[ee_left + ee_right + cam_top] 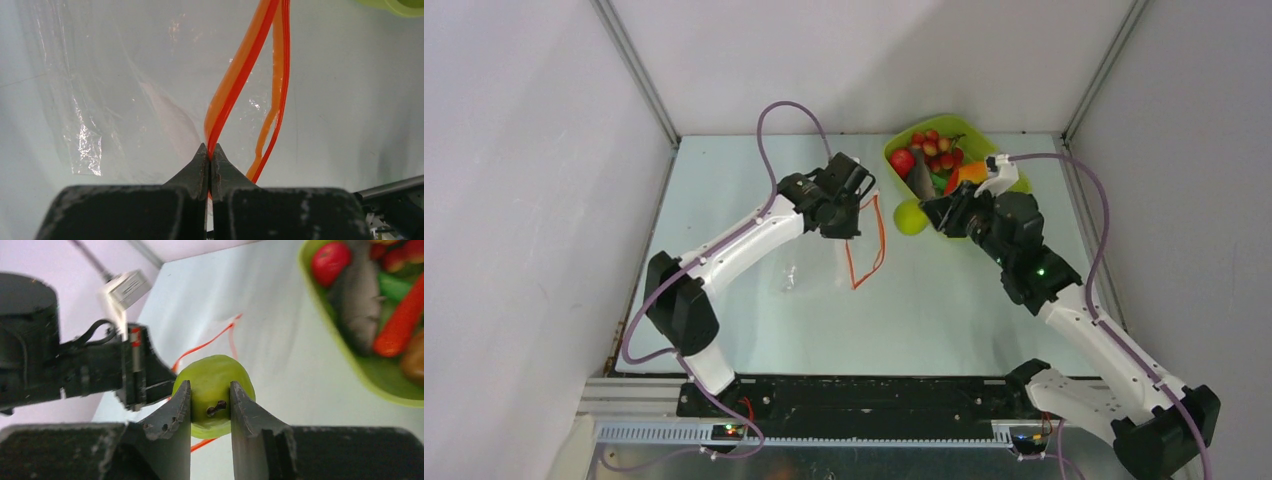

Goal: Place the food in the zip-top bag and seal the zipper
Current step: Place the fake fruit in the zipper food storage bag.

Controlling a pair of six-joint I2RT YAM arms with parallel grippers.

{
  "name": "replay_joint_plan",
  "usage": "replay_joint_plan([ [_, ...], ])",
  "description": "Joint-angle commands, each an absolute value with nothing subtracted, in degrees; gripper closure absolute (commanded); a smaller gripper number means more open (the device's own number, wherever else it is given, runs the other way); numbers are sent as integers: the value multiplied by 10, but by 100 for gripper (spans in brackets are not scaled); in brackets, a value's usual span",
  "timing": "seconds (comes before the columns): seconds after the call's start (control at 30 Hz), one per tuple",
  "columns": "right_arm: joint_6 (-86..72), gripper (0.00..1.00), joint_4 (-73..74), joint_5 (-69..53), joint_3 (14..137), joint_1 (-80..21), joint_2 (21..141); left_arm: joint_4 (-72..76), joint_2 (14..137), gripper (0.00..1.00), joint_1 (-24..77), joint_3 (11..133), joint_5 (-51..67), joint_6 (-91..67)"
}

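The left pincer (210, 150) is pressed together on the orange-red zipper (243, 75) of the clear zip-top bag (115, 90). It pinches one side of the strip. The other side bows away, so the mouth of the bag is open. The bag is near the middle of the counter (924, 310), and its mouth faces the tray.

The right pincer (210, 386) is pinching a green apple (215, 367), with one finger on each side of it. The green apple is between the open mouth of the bag and the lime-green tray (380, 382), close to both.

In the tray lie a red apple (330, 260), a grey fish (357, 300), a carrot (400, 320) and red grapes (936, 148).
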State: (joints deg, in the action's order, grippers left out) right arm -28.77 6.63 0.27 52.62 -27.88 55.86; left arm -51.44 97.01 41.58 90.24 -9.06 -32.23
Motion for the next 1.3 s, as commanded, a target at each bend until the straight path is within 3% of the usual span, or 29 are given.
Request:
replay_joint_plan([
  [0.0,-344,100,19,-8,509,-334,547,-488,924,100,437,900,-80,-342],
  [0.17,-369,100,-3,16,478,-394,567,-481,903,100,450,870,-74,-359],
  [0.33,-361,100,-15,148,473,-479,609,-470,861,100,472,822,-76,-377],
  [0.63,-386,100,-21,282,473,-549,666,-445,792,100,501,771,-74,-402],
  [0.8,-397,98,-23,291,473,-563,668,-435,772,100,503,764,-68,-405],
  [0.93,-397,82,-40,273,473,-574,669,-423,766,100,505,763,-58,-404],
  [1.1,-379,33,-44,243,473,-577,658,-425,757,100,505,756,-74,-403],
  [1.27,-344,9,-41,212,473,-564,619,-449,769,100,505,765,-119,-393],
])
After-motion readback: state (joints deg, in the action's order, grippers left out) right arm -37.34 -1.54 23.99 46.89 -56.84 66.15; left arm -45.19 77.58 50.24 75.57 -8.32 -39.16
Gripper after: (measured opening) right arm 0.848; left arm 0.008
